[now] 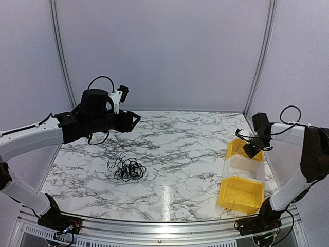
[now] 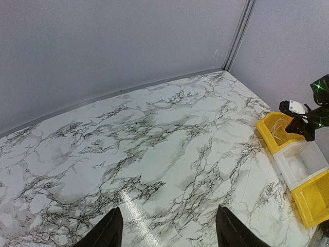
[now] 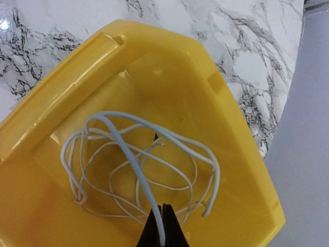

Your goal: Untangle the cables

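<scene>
While the black cables (image 1: 126, 169) lie as a loose, hair-thin wiry tangle on the glossy marble-patterned table (image 1: 195, 128), left of centre, the white cable (image 3: 132, 159) sits in slack loops inside the far yellow bin (image 3: 231, 154), which is smooth moulded plastic. Right gripper (image 3: 163, 210): pressed together, pinching that white strand. Left gripper (image 2: 168, 211): spread, raised above the table, holding nothing.

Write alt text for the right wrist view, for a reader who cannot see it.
A thin white cable lies in loose loops inside a yellow bin, seen from above, with one strand pinched between the shut tips of the right gripper at the bottom edge. A marble table shows beyond the bin's upper and right sides.
</scene>
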`<act>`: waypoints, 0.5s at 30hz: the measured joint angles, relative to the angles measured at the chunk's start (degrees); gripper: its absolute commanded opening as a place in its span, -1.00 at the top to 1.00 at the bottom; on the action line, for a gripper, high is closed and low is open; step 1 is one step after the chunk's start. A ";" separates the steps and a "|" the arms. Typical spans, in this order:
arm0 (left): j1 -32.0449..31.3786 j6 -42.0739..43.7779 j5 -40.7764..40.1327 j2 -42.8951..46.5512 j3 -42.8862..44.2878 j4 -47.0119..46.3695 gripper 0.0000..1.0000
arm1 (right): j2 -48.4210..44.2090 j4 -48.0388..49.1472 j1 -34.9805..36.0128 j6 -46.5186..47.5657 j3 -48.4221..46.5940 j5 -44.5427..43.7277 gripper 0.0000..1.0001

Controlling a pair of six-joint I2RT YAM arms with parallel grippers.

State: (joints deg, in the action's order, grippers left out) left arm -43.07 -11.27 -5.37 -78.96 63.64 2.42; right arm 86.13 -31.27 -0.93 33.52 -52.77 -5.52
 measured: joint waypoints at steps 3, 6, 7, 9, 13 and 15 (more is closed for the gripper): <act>0.00 -0.04 0.02 0.00 0.00 0.00 -0.29 | 1.77 0.17 0.00 0.22 0.00 -0.07 1.00; 0.00 -0.04 0.15 0.00 0.00 0.00 -0.28 | 3.98 0.55 -0.02 0.52 -0.39 -0.28 1.00; 0.00 -0.04 0.22 0.00 0.00 0.00 -0.29 | 4.42 0.37 -0.02 0.61 -0.81 -0.31 1.00; 0.00 -0.04 0.33 0.00 0.00 0.00 -0.29 | 5.38 -0.07 -0.02 0.61 -1.81 -0.44 0.99; 0.00 -0.04 0.39 0.00 0.00 0.00 -0.29 | 6.88 -0.92 -0.04 0.63 -3.80 -0.74 0.66; 0.00 -0.04 0.39 0.00 0.00 0.00 -0.29 | 6.73 -1.40 -0.13 0.39 -4.22 -1.01 0.54</act>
State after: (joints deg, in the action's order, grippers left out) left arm -43.07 -11.31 -4.97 -78.96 63.64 2.42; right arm 92.86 -32.67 -1.06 33.91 -56.99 -6.52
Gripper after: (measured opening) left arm 0.642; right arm 0.155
